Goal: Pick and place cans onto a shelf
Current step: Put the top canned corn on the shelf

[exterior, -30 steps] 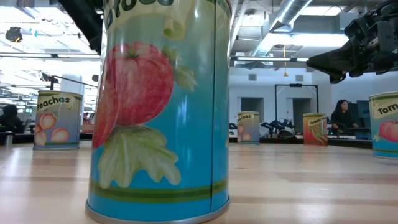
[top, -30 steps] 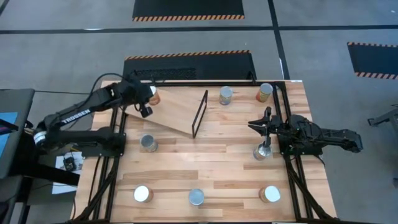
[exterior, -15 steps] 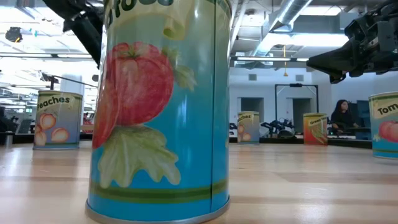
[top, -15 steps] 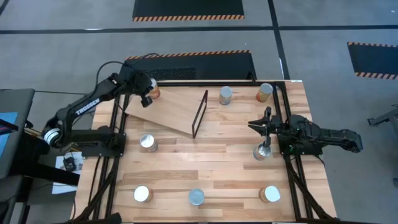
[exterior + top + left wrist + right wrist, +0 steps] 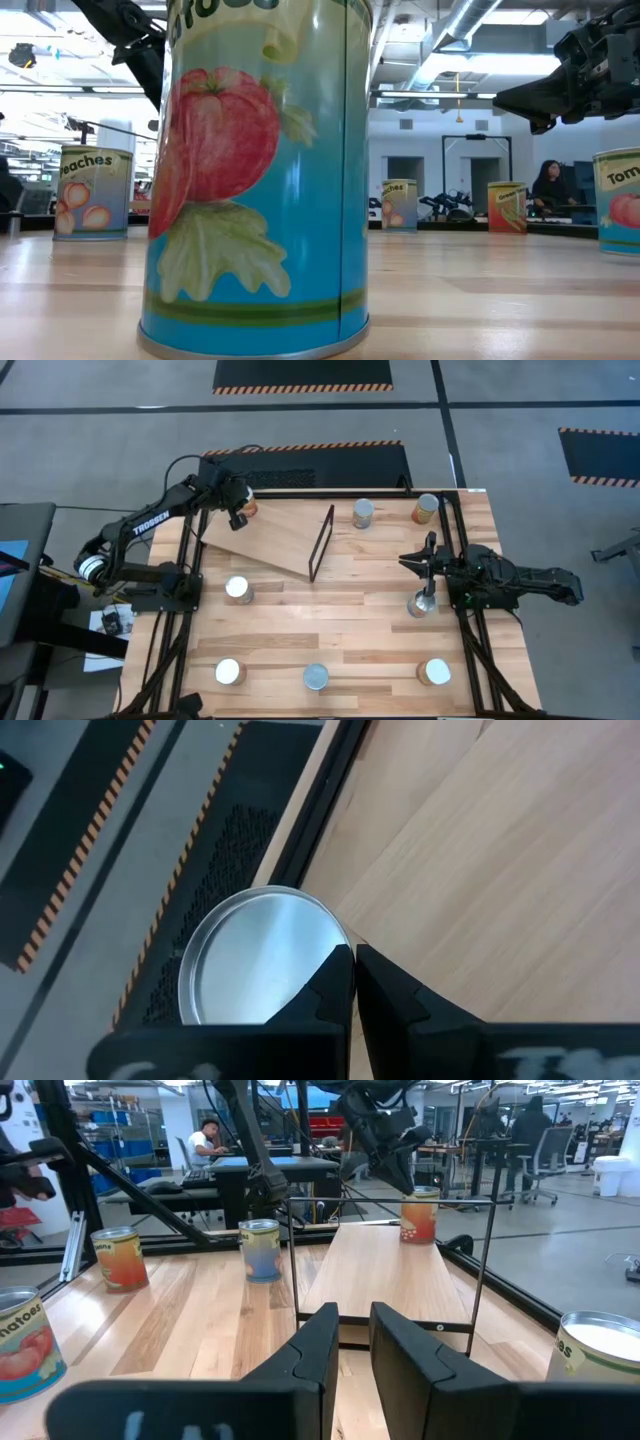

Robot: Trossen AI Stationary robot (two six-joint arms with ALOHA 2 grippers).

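Observation:
The shelf (image 5: 275, 538) is a tilted light wooden board with a black frame (image 5: 320, 544) at its right end. An orange-labelled can (image 5: 247, 509) stands on the shelf's far left corner. It also shows in the right wrist view (image 5: 420, 1216). My left gripper (image 5: 238, 517) is shut and hangs just above this can's silver top (image 5: 255, 955) without touching it. My right gripper (image 5: 412, 558) hovers at the table's right, open by a narrow gap (image 5: 354, 1342), empty, pointing at the shelf (image 5: 385, 1270). Several more cans stand upright on the table.
Cans stand at the far right (image 5: 363, 513) (image 5: 427, 508), left of centre (image 5: 237, 589), below my right arm (image 5: 420, 603), and along the near edge (image 5: 228, 672) (image 5: 316, 677) (image 5: 434, 672). A tomato can (image 5: 255, 170) fills the low view. People are in the room behind.
My left gripper has come down and gone toward the table's far edge, from beside the orange-labelled can to just over its top. The can has stayed on the shelf's far left corner.

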